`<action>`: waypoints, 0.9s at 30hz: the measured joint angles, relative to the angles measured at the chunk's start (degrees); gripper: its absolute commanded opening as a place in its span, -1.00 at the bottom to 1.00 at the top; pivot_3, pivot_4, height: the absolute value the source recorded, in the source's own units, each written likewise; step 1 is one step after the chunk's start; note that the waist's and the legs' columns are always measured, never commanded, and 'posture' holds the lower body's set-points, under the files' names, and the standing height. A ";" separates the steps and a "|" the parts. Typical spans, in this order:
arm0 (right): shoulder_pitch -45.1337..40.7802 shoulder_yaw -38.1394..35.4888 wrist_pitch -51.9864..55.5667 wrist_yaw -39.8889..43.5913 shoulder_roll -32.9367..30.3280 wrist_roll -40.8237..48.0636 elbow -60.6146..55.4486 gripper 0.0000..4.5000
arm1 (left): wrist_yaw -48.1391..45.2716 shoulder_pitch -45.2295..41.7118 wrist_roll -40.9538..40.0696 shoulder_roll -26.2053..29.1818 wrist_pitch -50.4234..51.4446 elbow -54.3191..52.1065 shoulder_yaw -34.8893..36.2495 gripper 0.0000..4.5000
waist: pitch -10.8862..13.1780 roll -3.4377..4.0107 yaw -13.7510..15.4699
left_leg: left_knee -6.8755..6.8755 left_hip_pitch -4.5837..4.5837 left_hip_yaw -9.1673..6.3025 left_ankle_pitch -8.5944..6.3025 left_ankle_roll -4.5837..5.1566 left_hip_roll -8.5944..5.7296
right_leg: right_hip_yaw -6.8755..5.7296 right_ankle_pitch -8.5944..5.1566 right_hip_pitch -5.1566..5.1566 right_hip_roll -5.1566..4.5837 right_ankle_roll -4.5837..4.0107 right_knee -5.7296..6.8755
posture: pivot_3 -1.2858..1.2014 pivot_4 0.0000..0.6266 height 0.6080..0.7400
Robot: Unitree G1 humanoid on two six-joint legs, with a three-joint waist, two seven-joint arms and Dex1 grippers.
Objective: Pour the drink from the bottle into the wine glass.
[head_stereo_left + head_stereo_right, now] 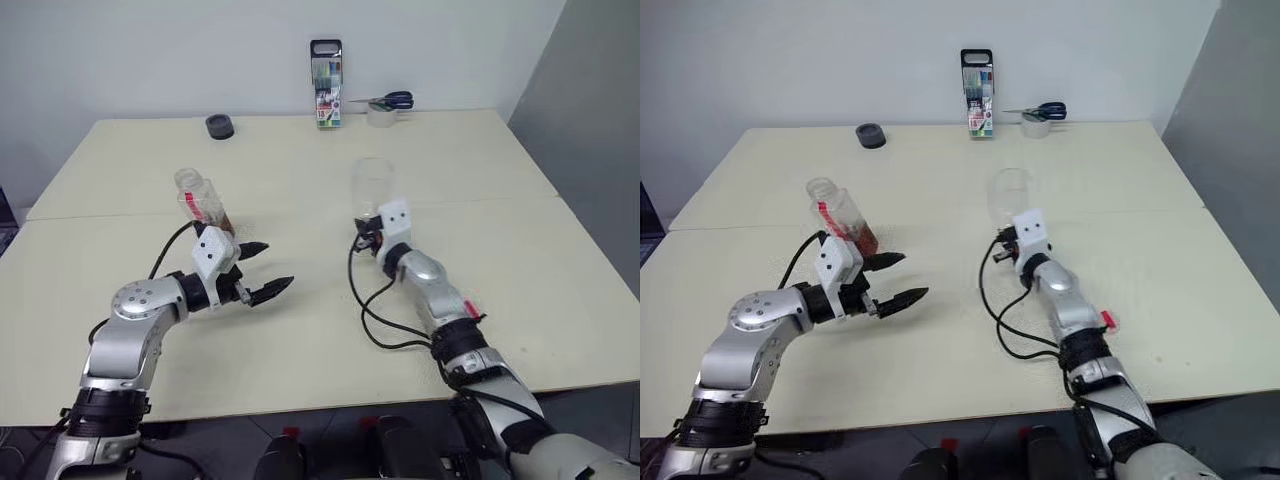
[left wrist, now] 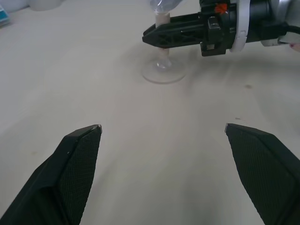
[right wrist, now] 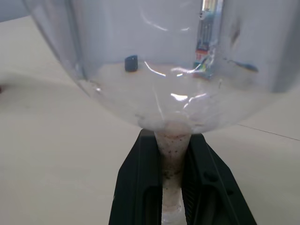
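The bottle (image 1: 203, 203) stands leaning just behind my left wrist, mouth up and uncovered. The reddish-brown drink (image 1: 226, 220) fills its lower part, and its base is hidden by the wrist mount. My left gripper (image 1: 277, 264) is open beside it, pointing right over bare table and touching nothing. In the left wrist view the left gripper (image 2: 162, 127) faces the wine glass (image 2: 163, 72), whose foot is just above the table. My right gripper (image 3: 172, 140) is shut on the stem of the wine glass (image 1: 372, 183). Its clear bowl (image 3: 154, 61) looks empty.
At the far edge stand a marker pack (image 1: 326, 85) and scissors (image 1: 388, 101) lying on a tape roll. A black round lid (image 1: 219, 127) lies at the far left. A seam (image 1: 520, 198) crosses the table, and the table's right edge (image 1: 600, 250) drops off.
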 measured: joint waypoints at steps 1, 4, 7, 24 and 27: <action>-1.13 0.02 -1.17 0.38 0.43 -0.30 2.22 -0.90 | 0.78 -0.03 -0.17 0.31 0.79 -0.73 0.65 1.00 | 0.00 0.00 0.01 | 0.00 0.00 0.01 0.00 0.00 -0.03 | 0.01 0.00 0.00 -0.02 0.00 -0.01 | 0.03 -0.52 1.00; -3.25 0.08 -3.77 1.09 0.94 -1.32 6.63 -0.90 | 2.50 -0.22 -0.87 0.83 2.72 -3.09 1.84 1.00 | 0.00 0.00 0.02 | 0.00 0.01 0.01 0.00 0.00 -0.08 | 0.02 0.00 0.02 -0.06 0.00 -0.03 | 0.03 -0.52 1.00; -4.28 -0.08 -5.76 1.23 1.25 -1.83 9.21 -0.90 | 3.39 -0.61 -1.28 0.93 5.00 -4.36 1.86 1.00 | 0.00 0.00 -0.07 | 0.00 0.01 0.02 0.00 0.00 -0.07 | 0.03 0.00 0.02 -0.06 0.00 -0.03 | 0.03 -0.52 1.00; -2.99 -0.36 -6.55 1.99 1.93 -2.34 12.27 0.14 | 6.45 -8.67 -4.63 0.91 10.54 -8.85 0.43 1.00 | 0.16 0.16 -0.02 | -0.04 -0.07 0.01 0.01 -0.01 -0.12 | 0.02 0.00 -0.01 -0.09 0.00 -0.10 | 0.03 -0.52 1.00; -2.77 -0.37 -6.34 2.13 1.88 -2.33 12.21 0.62 | 7.43 -8.66 -5.32 -0.01 11.31 -10.55 0.42 1.00 | 0.19 0.17 0.09 | -0.08 -0.10 0.01 0.01 -0.02 -0.15 | 0.02 0.00 -0.01 -0.15 0.00 -0.18 | 0.03 -0.52 1.00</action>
